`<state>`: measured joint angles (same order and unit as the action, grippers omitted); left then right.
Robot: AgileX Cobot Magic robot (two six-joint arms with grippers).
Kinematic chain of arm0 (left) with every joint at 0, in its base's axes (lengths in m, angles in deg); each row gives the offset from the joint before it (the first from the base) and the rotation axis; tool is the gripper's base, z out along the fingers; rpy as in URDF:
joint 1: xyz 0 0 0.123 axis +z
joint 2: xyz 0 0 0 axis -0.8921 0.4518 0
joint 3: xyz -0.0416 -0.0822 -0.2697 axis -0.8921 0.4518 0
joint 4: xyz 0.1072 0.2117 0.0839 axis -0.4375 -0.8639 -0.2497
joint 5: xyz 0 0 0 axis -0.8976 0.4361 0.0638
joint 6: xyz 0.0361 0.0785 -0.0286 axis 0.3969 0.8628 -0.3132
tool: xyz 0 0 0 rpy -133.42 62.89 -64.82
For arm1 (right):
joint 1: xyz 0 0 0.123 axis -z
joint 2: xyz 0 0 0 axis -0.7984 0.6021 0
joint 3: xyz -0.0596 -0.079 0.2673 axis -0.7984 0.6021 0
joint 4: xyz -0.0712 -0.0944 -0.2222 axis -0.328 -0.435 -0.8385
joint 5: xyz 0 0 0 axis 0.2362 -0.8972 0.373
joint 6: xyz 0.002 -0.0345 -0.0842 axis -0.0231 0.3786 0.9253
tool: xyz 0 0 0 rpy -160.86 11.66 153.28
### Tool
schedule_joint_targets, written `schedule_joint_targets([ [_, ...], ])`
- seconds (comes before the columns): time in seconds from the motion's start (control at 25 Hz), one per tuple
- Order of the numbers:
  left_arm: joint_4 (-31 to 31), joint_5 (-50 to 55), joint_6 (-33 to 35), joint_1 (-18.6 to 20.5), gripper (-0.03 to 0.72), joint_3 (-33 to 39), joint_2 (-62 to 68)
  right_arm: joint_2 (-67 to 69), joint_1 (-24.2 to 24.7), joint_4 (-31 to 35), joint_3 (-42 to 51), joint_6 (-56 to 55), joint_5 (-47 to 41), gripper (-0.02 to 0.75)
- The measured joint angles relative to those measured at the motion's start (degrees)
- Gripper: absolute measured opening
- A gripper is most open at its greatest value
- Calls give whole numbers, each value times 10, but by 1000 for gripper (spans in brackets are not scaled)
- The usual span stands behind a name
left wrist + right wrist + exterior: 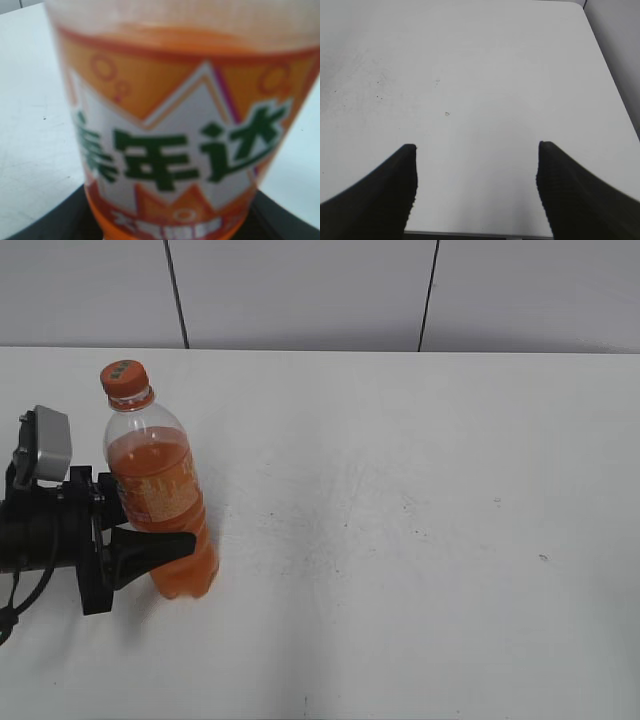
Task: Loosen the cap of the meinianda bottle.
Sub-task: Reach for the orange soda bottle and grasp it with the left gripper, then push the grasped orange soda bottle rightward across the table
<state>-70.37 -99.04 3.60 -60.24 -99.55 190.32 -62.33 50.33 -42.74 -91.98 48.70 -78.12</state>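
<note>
My left gripper [170,540] hugs the lower body of the slim clear plastic meinianda bottle of orange drink [160,490], which stands upright at the left of the white table [420,500] with its small round orange screw cap [125,378] on top, something only the exterior camera catches. My left wrist camera shows just the blurred orange-and-white label [185,145] filling the frame between my dark fingers [45,220]. My right gripper [476,165] appears only in its own wrist view, fingers spread wide over bare tabletop, holding nothing.

The meinianda bottle [160,490] stands upright at the table's [420,540] left, cap [125,379] on top.
</note>
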Motion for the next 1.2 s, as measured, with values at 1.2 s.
schedule_joint_targets([
  [1.2,163,5,82,-195,393,-27,4,94,0,1,-65,0,-51,556],
])
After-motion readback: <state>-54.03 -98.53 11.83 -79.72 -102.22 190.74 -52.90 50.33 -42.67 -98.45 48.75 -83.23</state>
